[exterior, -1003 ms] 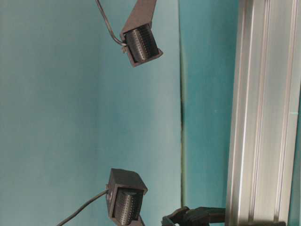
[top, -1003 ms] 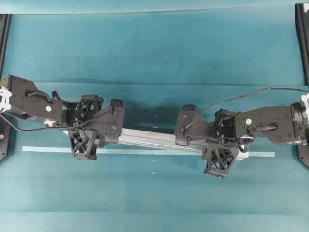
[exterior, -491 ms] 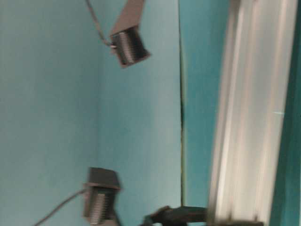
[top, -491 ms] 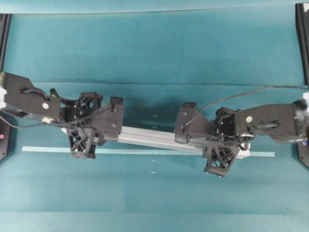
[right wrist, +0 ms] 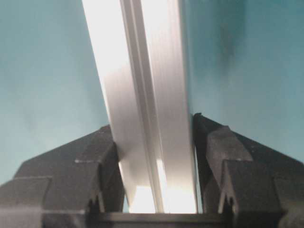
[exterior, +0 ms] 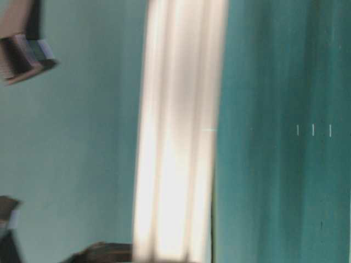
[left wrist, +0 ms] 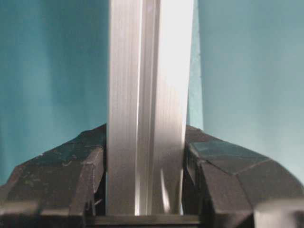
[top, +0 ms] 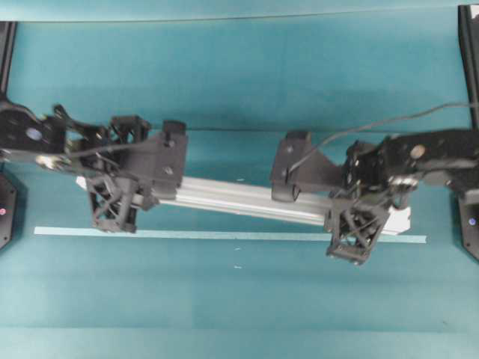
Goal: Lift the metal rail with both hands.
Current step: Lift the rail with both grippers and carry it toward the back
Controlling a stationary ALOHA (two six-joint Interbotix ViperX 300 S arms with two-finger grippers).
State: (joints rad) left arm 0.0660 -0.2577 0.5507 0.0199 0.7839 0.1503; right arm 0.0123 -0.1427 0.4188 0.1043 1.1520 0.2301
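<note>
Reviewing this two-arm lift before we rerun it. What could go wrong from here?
1. The rail sits slanted in the overhead view, so uneven lifting by the left gripper and right gripper could twist it loose.
2. Each gripper pinches only the smooth sides near one end; in the right wrist view the rail already leans between the fingers, so it may slip.
3. A dropped rail would land on the tape strip.

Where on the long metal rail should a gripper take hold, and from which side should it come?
Near each end, across the narrow width, coming from above. The metal rail is long and straight, so one central grip would let it tip. Its flat, parallel long sides suit closing fingers. That is how the left gripper and right gripper hold it now.
</note>
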